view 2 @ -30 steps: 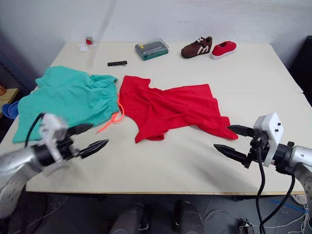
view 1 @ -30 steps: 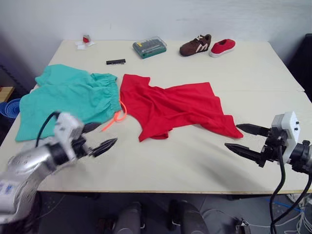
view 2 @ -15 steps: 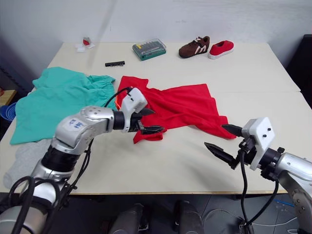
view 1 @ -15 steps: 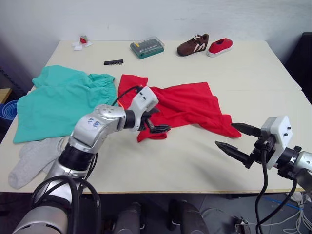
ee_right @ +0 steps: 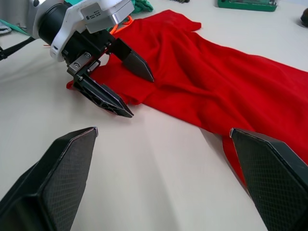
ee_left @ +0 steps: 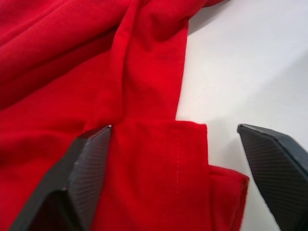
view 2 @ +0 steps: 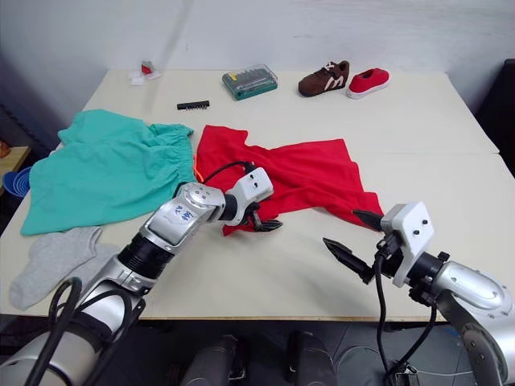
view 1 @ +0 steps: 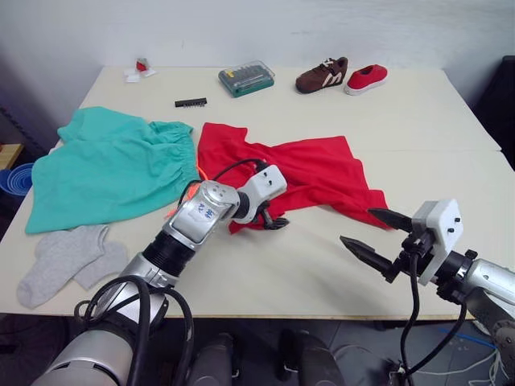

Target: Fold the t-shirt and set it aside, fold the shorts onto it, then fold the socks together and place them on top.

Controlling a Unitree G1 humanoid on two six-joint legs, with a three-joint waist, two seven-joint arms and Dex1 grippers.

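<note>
The red t-shirt (view 1: pixel 298 173) lies crumpled across the middle of the table. My left gripper (view 1: pixel 272 220) is open at its near corner, and in the left wrist view the fingers (ee_left: pixel 91 163) stand either side of a folded red hem. The teal shorts (view 1: pixel 113 165) are spread flat at the left, their orange drawstring (view 1: pixel 171 211) trailing toward the shirt. Both grey socks (view 1: pixel 68 257) lie side by side near the front left edge. My right gripper (view 1: pixel 357 227) hovers open and empty just off the shirt's near right tip.
Along the far edge of the table (view 1: pixel 418 137) sit a green bit-set case (view 1: pixel 246 78), a brown shoe (view 1: pixel 322 74), a small red shoe (view 1: pixel 367 77), a black bit strip (view 1: pixel 191 102) and a small red-and-white item (view 1: pixel 138 68).
My left arm swung from the front left edge across to the t-shirt's near corner, uncovering the socks. The right gripper drifted slightly left, staying open.
</note>
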